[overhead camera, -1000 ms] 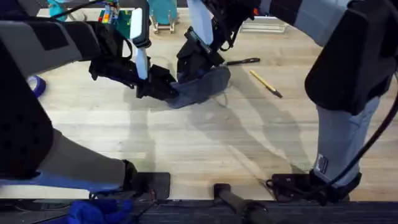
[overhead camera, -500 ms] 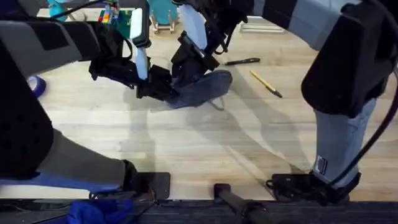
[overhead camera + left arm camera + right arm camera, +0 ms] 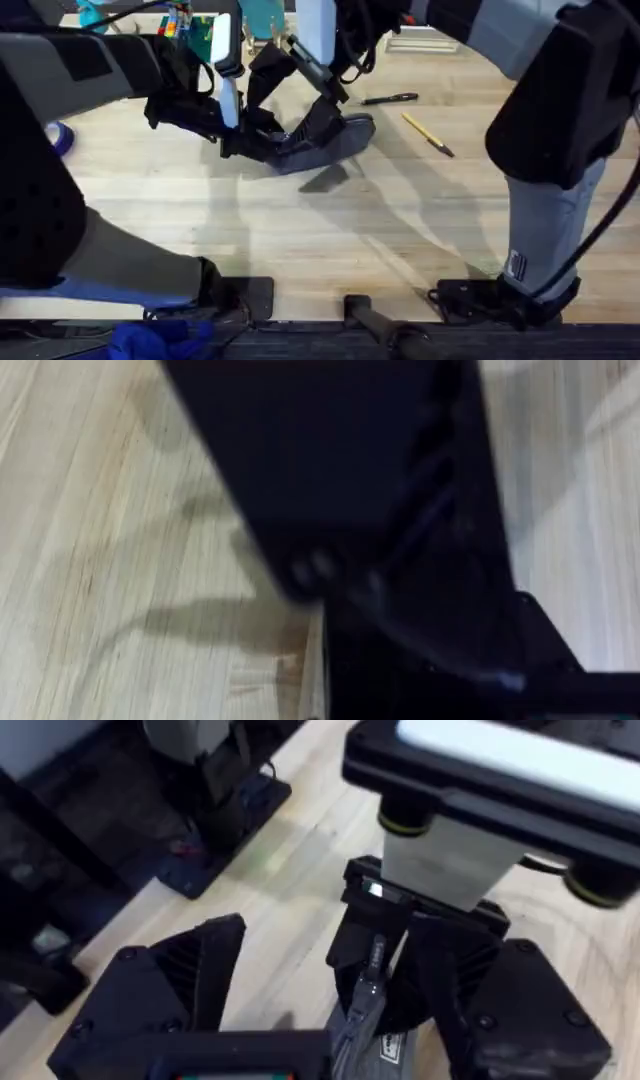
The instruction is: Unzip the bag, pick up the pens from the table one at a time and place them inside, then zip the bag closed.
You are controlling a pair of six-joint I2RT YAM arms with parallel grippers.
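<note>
On the pale wooden counter [image 3: 330,240], a blue object [image 3: 58,137] sits at the far-left edge. The left gripper [image 3: 262,145] is clamped on the left end of the bag [image 3: 330,145], which lies mid-counter toward the far side. The right gripper [image 3: 290,82] hangs above the bag with its fingers spread wide, one finger [image 3: 322,118] down at the fabric. Right of the bag lie the black pen [image 3: 390,99] and, nearer, the yellow pen [image 3: 427,134] — both apart from the bag. Colourful clutter [image 3: 190,28] lines the far edge. The right wrist view adds what the overhead hides — the left gripper [image 3: 400,982] pinching the bag's zipper end [image 3: 358,1020].
</note>
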